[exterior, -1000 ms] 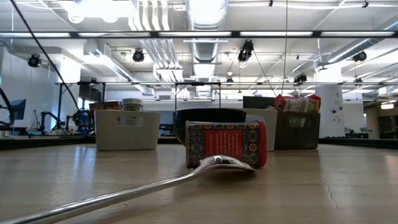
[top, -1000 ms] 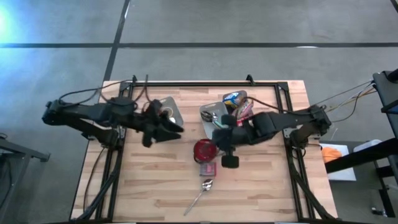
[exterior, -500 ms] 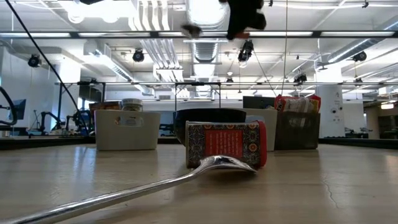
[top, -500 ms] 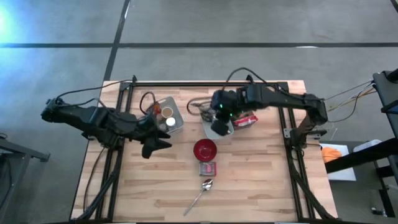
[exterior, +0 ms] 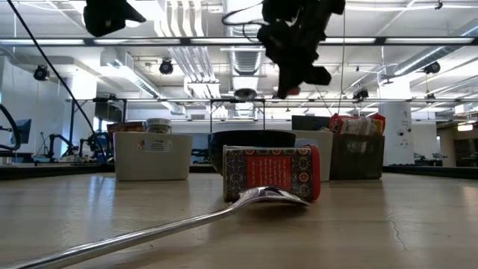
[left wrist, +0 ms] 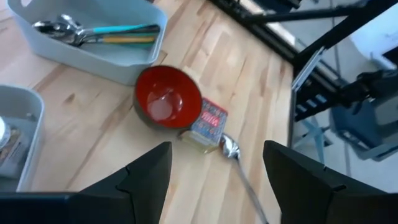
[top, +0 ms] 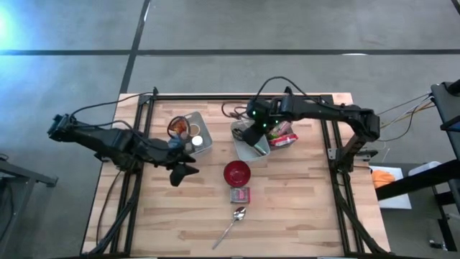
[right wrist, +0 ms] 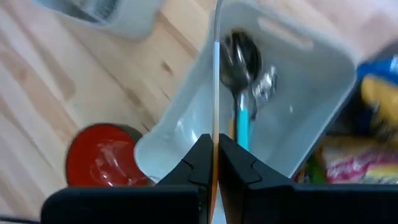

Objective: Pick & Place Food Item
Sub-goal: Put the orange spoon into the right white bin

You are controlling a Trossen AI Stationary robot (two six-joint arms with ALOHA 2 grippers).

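Beside the red bowl lies a red patterned packet; left jaws spread, right pressed together.

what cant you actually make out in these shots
- Low view: the red bowl sits behind the patterned box, which hides all but its dark rim.
- Right wrist view: the snack packets are blurred and cut off by the edge.
- High view: jar labels too small.
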